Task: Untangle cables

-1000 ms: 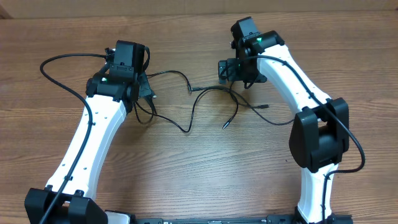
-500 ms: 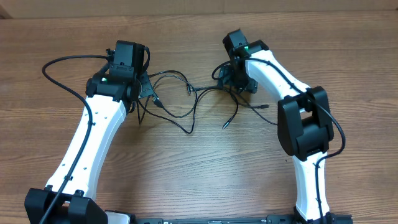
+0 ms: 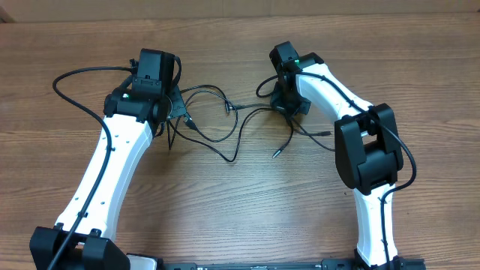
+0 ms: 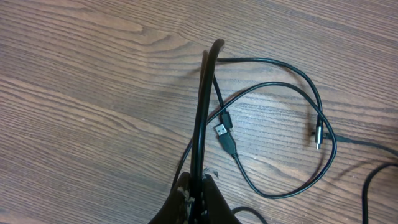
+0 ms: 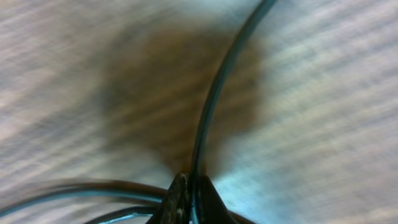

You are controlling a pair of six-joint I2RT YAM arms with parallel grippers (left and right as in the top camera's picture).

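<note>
While both claws grip the cables [image 3: 249,112], the tangle lies slack on the tabletop [image 3: 225,210] between the two arms, its loops crossing one another near the middle. The left claw [image 4: 196,190] is pressed together on one strand, which runs straight up and away from its tips in the left wrist view. Beside that strand a USB plug [image 4: 222,132] rests on the wood, and a smaller plug [image 4: 318,134] sits inside a wide loop to the right. The right claw [image 5: 186,193] is likewise pinched on a strand, but its view is blurred and close to the wood, so I cannot tell how many cords pass between its tips.

The risk, as I judge it, lies in pulling apart along the wrong line: where loops overlap, tension could cinch a crossing into a knot rather than free it. A plug could also snag in a loop and drag the whole bundle. Thin cord held only at the tips may slip out under load, and the low right claw could scrape the tabletop.
</note>
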